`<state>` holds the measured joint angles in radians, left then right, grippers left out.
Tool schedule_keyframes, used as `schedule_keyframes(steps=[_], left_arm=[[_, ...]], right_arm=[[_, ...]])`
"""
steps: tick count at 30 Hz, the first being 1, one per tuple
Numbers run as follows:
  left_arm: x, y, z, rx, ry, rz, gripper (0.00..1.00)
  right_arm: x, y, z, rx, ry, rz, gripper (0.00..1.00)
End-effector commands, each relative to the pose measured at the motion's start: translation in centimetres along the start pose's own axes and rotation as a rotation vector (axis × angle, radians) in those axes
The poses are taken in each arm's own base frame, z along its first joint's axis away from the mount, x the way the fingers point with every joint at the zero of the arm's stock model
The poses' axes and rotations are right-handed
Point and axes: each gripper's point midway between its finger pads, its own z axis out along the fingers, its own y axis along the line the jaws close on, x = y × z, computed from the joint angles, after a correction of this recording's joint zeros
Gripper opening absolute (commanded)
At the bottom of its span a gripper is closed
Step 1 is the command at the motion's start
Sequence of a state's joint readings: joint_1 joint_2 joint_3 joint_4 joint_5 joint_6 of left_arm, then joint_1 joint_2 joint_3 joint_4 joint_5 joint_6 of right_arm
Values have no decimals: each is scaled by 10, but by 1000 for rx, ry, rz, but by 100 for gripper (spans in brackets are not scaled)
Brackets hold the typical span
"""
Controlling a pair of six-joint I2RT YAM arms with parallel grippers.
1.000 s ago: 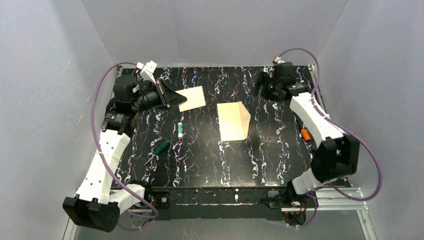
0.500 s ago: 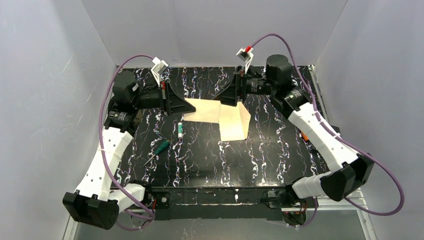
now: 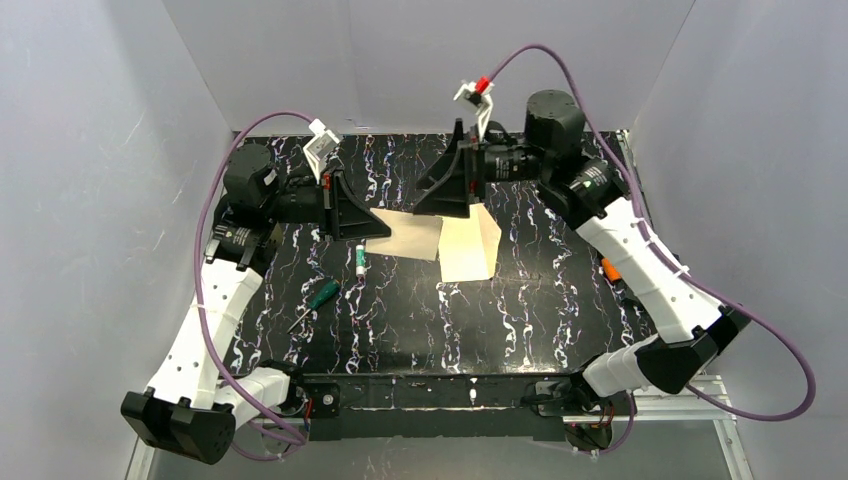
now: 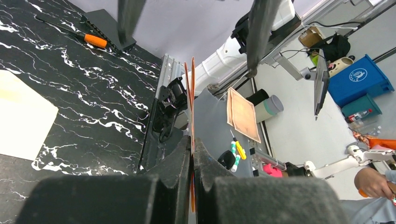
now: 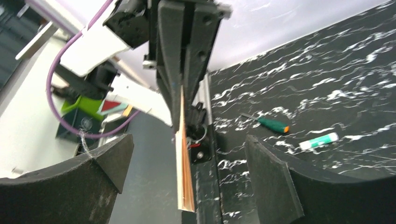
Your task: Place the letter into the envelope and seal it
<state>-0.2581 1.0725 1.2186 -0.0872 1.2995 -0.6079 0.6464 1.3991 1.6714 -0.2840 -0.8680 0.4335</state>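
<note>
My left gripper (image 3: 352,214) is shut on the left edge of the tan letter (image 3: 410,237) and holds it high above the table, with its right end over the white envelope (image 3: 468,243). In the left wrist view the letter (image 4: 192,93) shows edge-on between the closed jaws of the left gripper (image 4: 192,145), and the envelope (image 4: 18,122) lies on the table at the left. My right gripper (image 3: 440,196) is open at the letter's far right end. In the right wrist view the letter (image 5: 183,182) stands edge-on between the spread fingers of the right gripper (image 5: 187,150), touching neither.
A glue stick (image 3: 360,260) and a green screwdriver (image 3: 318,299) lie left of centre, both also in the right wrist view: glue stick (image 5: 319,140), green screwdriver (image 5: 273,124). An orange-handled tool (image 3: 607,268) lies at the right edge. Grey walls enclose the table.
My left gripper has carried the letter rightward until it overlaps the envelope. My right arm has swung in from the far right corner, and its open jaws now straddle the letter's end.
</note>
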Motion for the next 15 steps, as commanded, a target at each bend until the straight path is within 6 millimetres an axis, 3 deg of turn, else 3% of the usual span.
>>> schedule_keyframes(steps=[1,7,9,13,15], left_arm=[[-1,-17,-3,29,7,83,0],[1,-20,-3,52,32,101,0],[2,-21,-4,47,36,114,0],[-3,-23,-4,40,22,145,0],[-9,-27,-4,37,4,181,0]], right_arm=[[20,24,8,-103,108,-3,94],[31,25,10,-127,170,44,74],[33,25,12,-140,184,62,60],[32,34,13,-189,183,60,43],[26,41,12,-221,166,42,28]])
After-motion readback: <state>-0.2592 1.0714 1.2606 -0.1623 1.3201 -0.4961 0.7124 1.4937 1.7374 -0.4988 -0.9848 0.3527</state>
